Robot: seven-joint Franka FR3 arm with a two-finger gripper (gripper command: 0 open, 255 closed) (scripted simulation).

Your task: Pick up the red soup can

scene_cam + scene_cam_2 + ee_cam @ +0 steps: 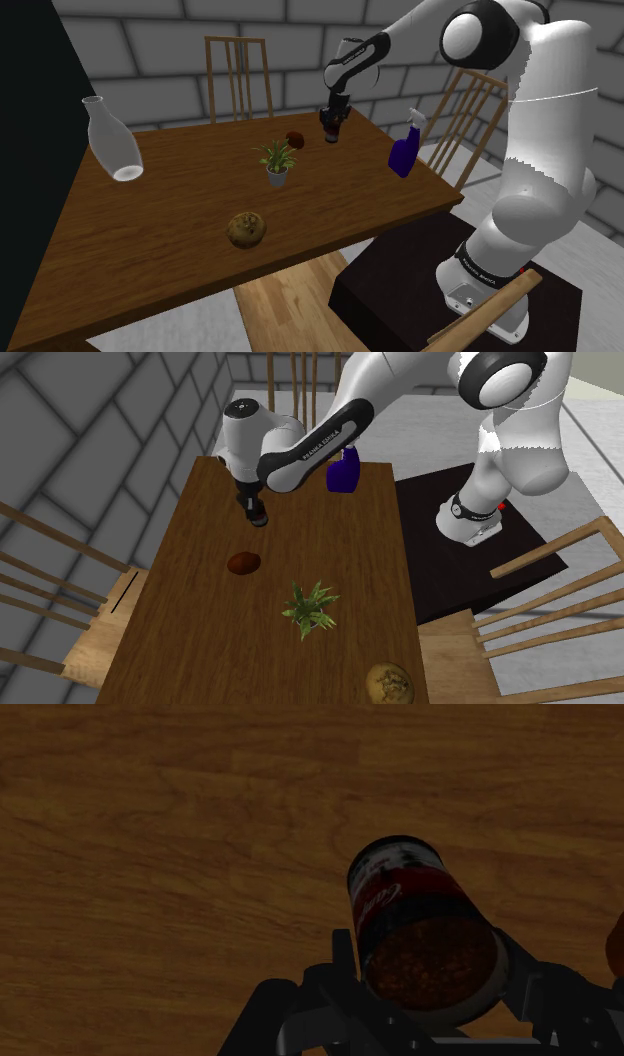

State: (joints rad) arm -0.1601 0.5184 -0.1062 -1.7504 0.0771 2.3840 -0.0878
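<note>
The soup can point(418, 929), red and white with a brown picture on its lower label, is clasped between my black fingers point(344, 966). My gripper point(432, 976) is shut on it. In the shoulder view the gripper point(333, 118) hangs over the far part of the wooden table point(170, 250), with the can point(331, 131) at its tip. The second exterior view shows the gripper point(256, 512) over the table's far left part. The can looks slightly tilted and just above the wood; whether it touches I cannot tell.
A brown round thing point(296, 139) lies close beside the can. A small potted plant point(277, 162), a blue spray bottle point(404, 150), a clear glass bottle point(110, 142) and a brown lumpy ball point(246, 229) also stand on the table. Wooden chairs point(238, 75) flank it.
</note>
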